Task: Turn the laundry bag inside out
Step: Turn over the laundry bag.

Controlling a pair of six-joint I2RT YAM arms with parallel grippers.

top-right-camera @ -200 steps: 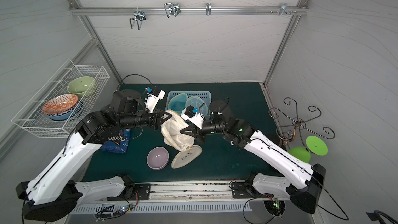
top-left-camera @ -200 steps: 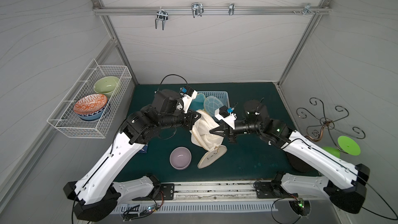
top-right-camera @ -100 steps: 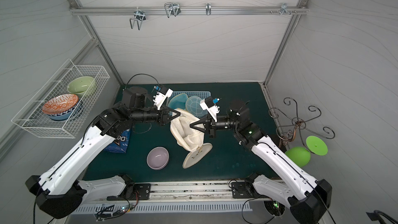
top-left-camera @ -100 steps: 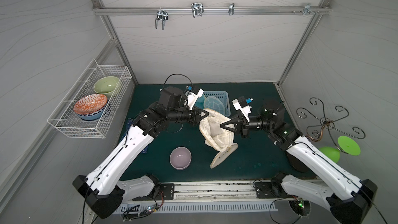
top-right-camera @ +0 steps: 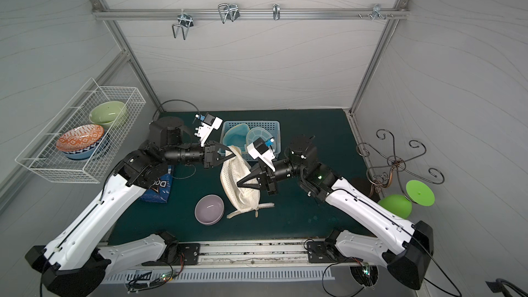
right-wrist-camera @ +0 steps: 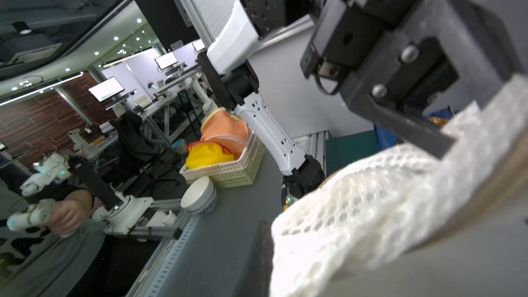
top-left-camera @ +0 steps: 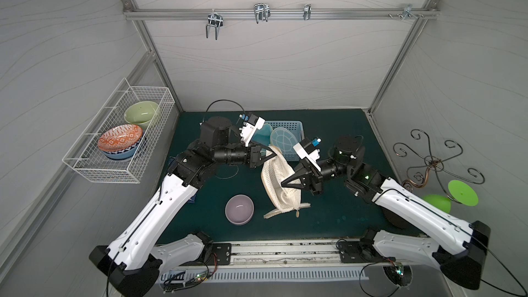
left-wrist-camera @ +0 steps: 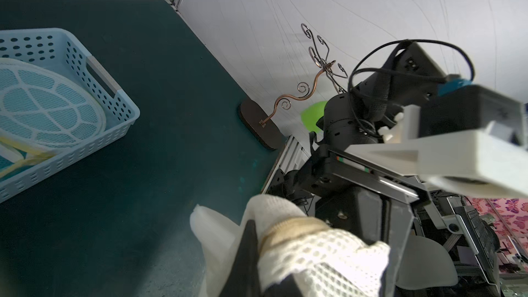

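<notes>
The laundry bag (top-left-camera: 281,180) (top-right-camera: 238,187) is cream mesh and hangs between my two grippers, its lower band resting on the green mat. In both top views the left gripper (top-left-camera: 271,153) (top-right-camera: 230,152) is shut on the bag's upper edge. Lower down, the right gripper (top-left-camera: 286,184) (top-right-camera: 242,183) is shut on the bag's side. The left wrist view shows the mesh and tan trim of the bag (left-wrist-camera: 314,250) pinched at the left gripper (left-wrist-camera: 267,252). In the right wrist view the bag (right-wrist-camera: 357,195) drapes over the right gripper (right-wrist-camera: 308,255).
A purple bowl (top-left-camera: 239,209) sits on the mat just left of the bag. Behind it stands a blue basket (top-left-camera: 288,124) with mesh items. A chip bag (top-right-camera: 160,187) lies under the left arm. A wire wall basket (top-left-camera: 120,150) holds bowls; a scroll stand (top-left-camera: 431,161) is at right.
Both grippers have carried the bag a little to the right. In the last half second the right gripper dropped lower towards the bag's middle, while the left stayed put.
</notes>
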